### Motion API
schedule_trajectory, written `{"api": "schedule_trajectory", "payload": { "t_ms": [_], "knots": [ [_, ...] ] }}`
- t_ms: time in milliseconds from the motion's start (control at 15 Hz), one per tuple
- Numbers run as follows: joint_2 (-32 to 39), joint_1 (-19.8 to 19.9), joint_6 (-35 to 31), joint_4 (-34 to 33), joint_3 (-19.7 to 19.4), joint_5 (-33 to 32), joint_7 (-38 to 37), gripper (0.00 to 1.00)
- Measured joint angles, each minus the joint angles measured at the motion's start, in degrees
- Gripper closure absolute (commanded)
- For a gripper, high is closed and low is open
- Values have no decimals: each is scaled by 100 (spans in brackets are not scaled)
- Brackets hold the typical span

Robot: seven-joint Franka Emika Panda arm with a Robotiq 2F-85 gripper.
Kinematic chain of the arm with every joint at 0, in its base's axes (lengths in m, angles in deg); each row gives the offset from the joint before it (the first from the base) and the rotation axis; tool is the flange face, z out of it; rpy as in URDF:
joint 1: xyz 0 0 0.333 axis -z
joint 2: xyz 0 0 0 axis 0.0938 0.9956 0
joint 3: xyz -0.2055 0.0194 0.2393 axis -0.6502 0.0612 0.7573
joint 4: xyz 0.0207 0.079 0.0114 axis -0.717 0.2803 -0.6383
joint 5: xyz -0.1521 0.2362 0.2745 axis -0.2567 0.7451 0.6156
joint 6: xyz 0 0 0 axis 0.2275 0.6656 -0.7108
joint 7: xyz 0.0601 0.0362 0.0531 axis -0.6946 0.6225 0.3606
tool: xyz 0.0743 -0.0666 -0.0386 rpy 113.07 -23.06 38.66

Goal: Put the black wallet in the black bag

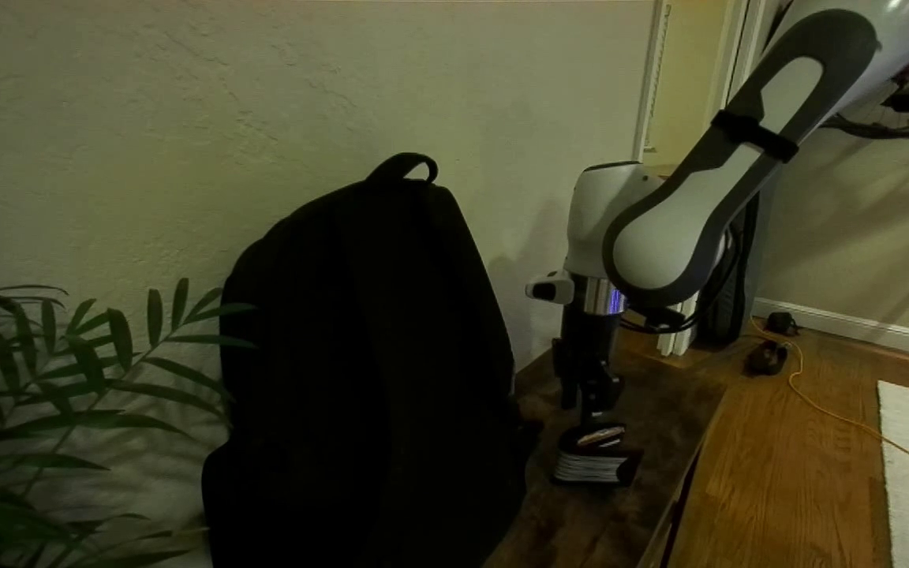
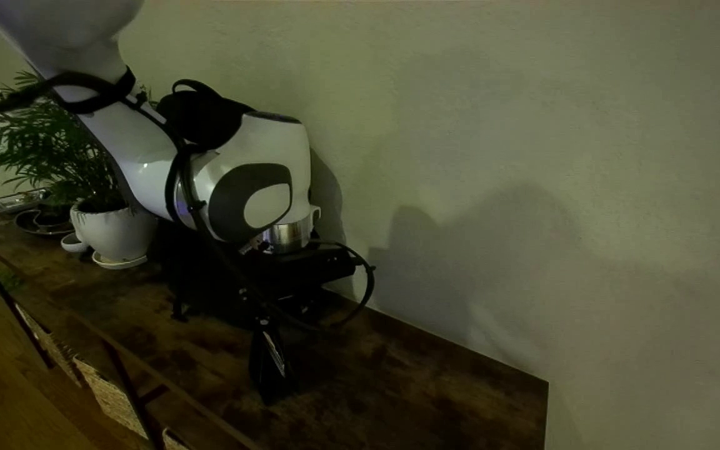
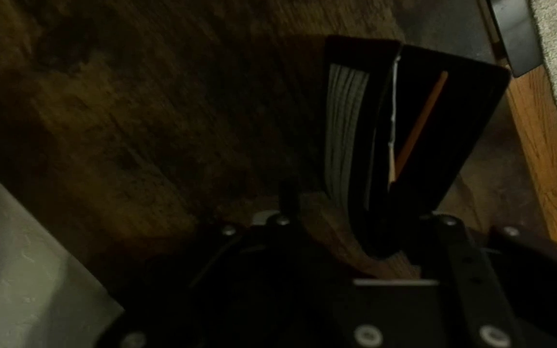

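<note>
Beside the black backpack (image 1: 368,355), the Robotiq gripper (image 3: 348,198) hangs over the black wallet (image 3: 438,145), jaws parted; the wallet's orange insert (image 3: 422,122) shows edge-on, too dim to read.

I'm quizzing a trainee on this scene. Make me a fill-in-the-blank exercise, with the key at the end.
1. Of the black wallet and the black bag, the larger is the ____.
2. The gripper is at the ____, not the bag.
3. The plant grows in a ____ pot.
4. The bag's loop handle is at its ____, not its base.
Key: bag; wallet; white; top.
</note>
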Motion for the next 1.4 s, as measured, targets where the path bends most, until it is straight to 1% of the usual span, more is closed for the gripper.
{"api": "schedule_trajectory", "payload": {
  "t_ms": [133,200,267,667,867,1200,1400],
  "knots": [
    [-101,-6,0,25,3,9,0,5],
    [-160,-11,11,39,3,13,0,1],
    [-227,-19,78,54,2,41,-7,0],
    [-673,-67,911,118,-22,373,-83,0],
    [-855,-115,832,305,-52,473,-100,0],
    [-924,-251,301,691,-145,469,-107,0],
    [-923,-373,173,857,-244,454,-194,0]
  ]
}}
